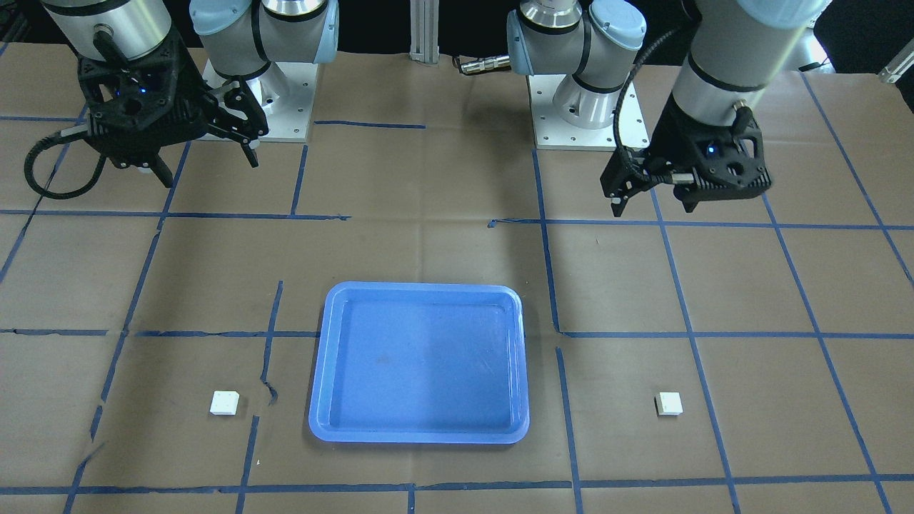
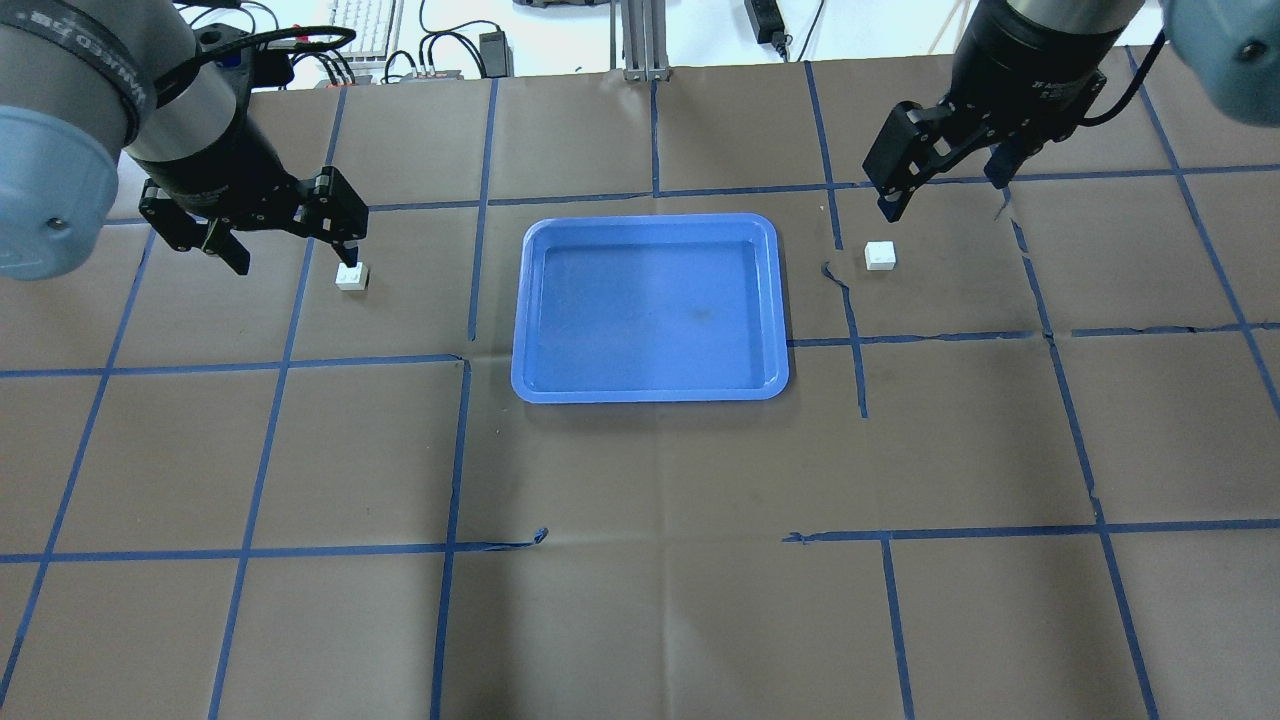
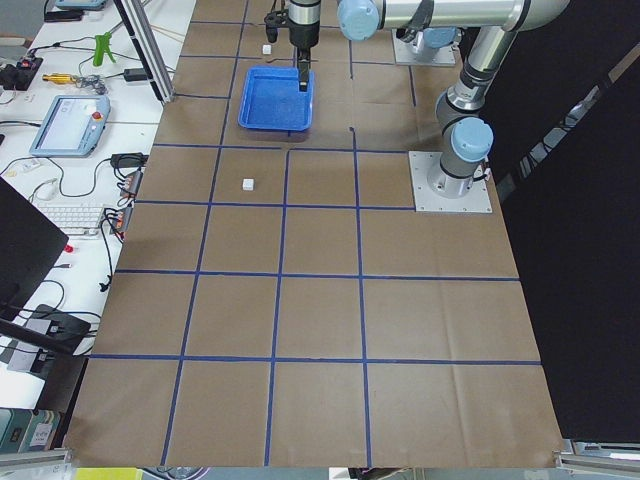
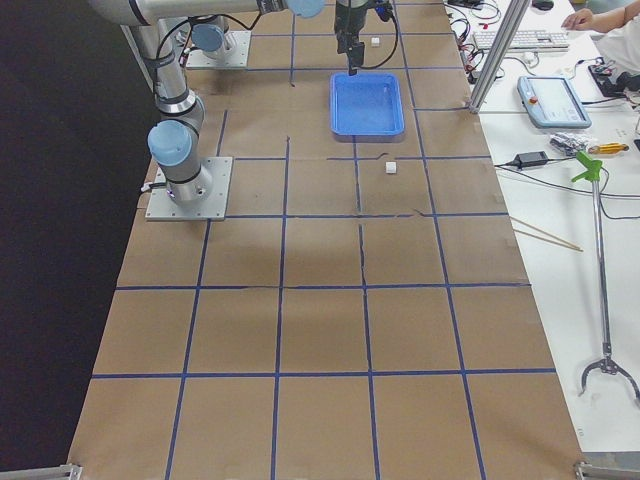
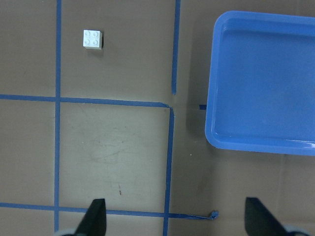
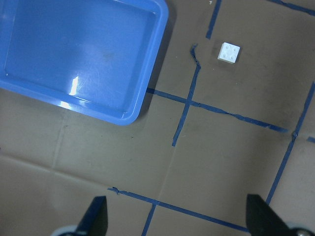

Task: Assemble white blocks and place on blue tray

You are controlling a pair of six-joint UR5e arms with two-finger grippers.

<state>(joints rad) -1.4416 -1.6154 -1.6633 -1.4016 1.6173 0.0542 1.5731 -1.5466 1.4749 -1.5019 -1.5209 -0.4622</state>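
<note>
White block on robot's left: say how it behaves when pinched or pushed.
Left white block looks like hard plastic: probably stiff and light. Flat, low and square, it should slide, not roll or tip. Its tiny smooth sides may slip.

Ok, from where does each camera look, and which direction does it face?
Front: across the table, facing the robot, steeply down; both bases on top, left tool at right.
Overhead: behind the robot, forward and down; both tools, right tool at right.
Left side: table's left end, along it; left arm near.
Right side: table's right end; right arm near.
Left wrist: down on left block; own fingertips below.
Right wrist: down on right block; own fingertips.
Shared: all show the tray.
</note>
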